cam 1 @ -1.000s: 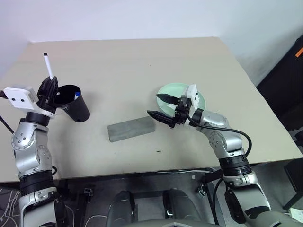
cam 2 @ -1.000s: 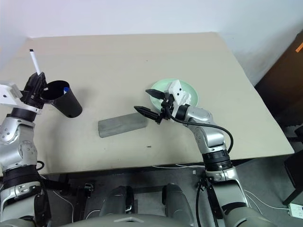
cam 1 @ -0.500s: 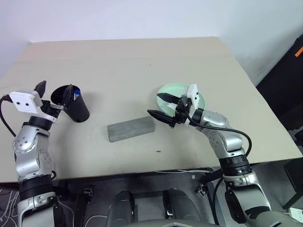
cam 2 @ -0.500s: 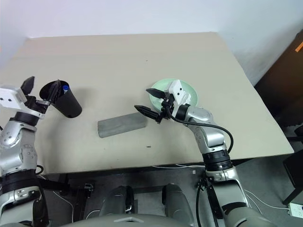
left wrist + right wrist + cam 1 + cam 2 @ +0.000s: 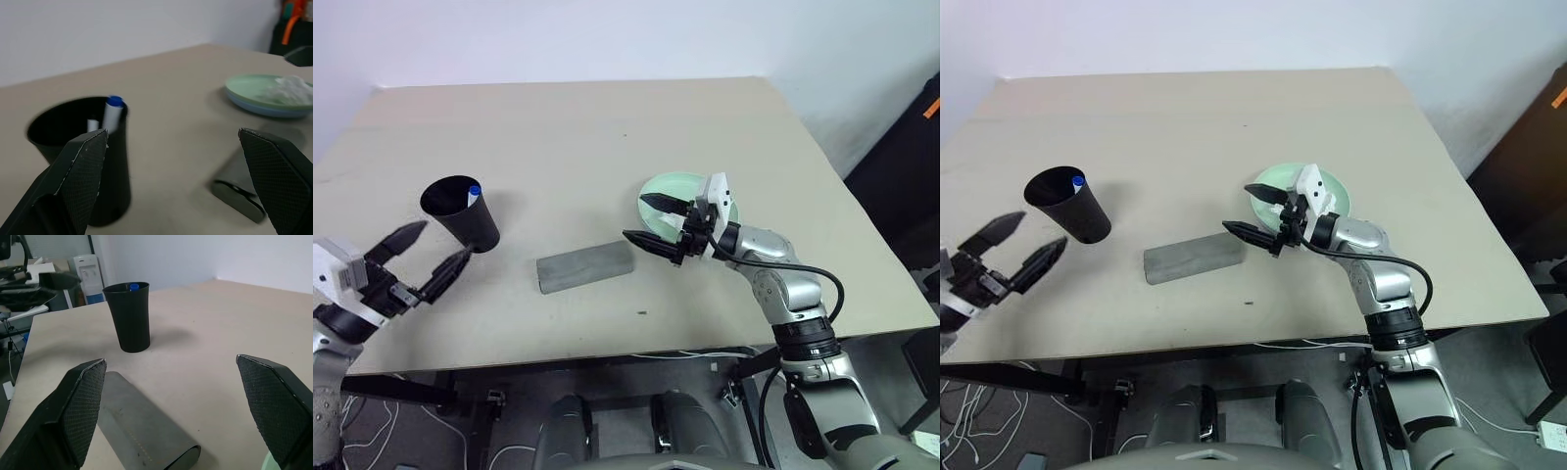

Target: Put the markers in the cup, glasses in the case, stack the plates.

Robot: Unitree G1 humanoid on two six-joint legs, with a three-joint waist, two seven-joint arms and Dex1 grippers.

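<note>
The left gripper [image 5: 429, 257] hung with its two black fingers spread wide and nothing between them, near the table's front left edge, just short of the cup [image 5: 462, 212] and apart from it. The right gripper [image 5: 655, 222] was likewise released, fingers splayed and empty, hovering level over the tabletop between the case [image 5: 585, 266] and the plates [image 5: 687, 192], its tips pointing toward the robot's left.

The cup, black and tapered, stood upright on the left part of the table [image 5: 578, 137]. Inside it, the markers [image 5: 111, 113] leaned against the wall: the blue-capped one poked just above the rim, and beside it a second white shaft sat lower down, its cap not visible. From the right wrist view the blue cap showed at the cup's rim as well.

The case, grey and felt-like, lay flat and closed near the middle of the table, slightly angled, between the cup and the right gripper and touching neither. I could not see the glasses, so I could not tell whether they were inside it.

The plates sat stacked on the right side, the mint green one on top of the light blue one, whose edge showed beneath it in the left wrist view. Part of the stack was hidden behind the right wrist.
</note>
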